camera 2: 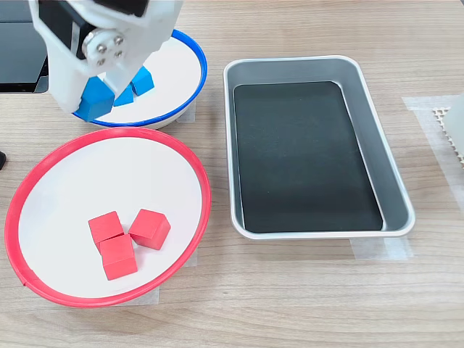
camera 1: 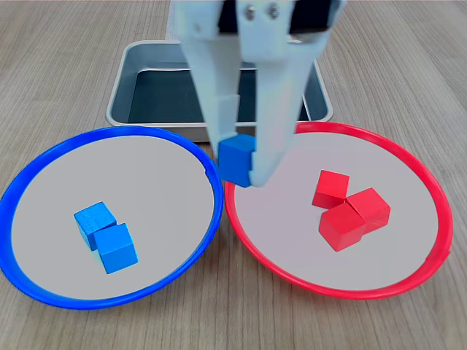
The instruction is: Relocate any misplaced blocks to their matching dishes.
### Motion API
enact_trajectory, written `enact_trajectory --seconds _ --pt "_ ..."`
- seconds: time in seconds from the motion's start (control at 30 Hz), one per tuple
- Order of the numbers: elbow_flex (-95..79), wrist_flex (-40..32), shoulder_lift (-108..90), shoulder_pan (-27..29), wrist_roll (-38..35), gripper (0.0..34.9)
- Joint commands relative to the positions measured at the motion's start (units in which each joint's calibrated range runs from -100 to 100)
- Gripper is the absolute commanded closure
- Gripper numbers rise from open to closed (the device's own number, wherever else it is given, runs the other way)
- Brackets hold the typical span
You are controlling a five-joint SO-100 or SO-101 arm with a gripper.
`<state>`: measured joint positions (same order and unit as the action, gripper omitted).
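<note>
Lab-style wooden tabletop [camera 2: 304, 304] with taped-down dishes [camera 1: 109, 138]

Three small blue plastic cubes [camera 1: 236, 160], three small red plastic cubes [camera 1: 330, 187], two round rimmed dishes [camera 1: 109, 299], one rectangular silver metal tray [camera 2: 395, 196].

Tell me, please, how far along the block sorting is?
Nearly done. The red dish holds three red blocks and nothing blue; two blue blocks sit in the blue dish. The gripper is shut on a third blue block between the dishes. Left: release it in the blue dish.
</note>
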<state>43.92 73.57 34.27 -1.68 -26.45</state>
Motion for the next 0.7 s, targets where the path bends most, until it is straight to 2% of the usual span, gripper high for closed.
enact_trajectory --seconds 0.0,0.27,0.67 --pt "-3.91 -3.37 -6.25 4.65 -2.88 34.6" --pt "-11.83 -6.18 -7.19 10.95 -6.15 34.6" --pt "-12.2 -6.26 -1.39 13.02 -7.72 34.6"
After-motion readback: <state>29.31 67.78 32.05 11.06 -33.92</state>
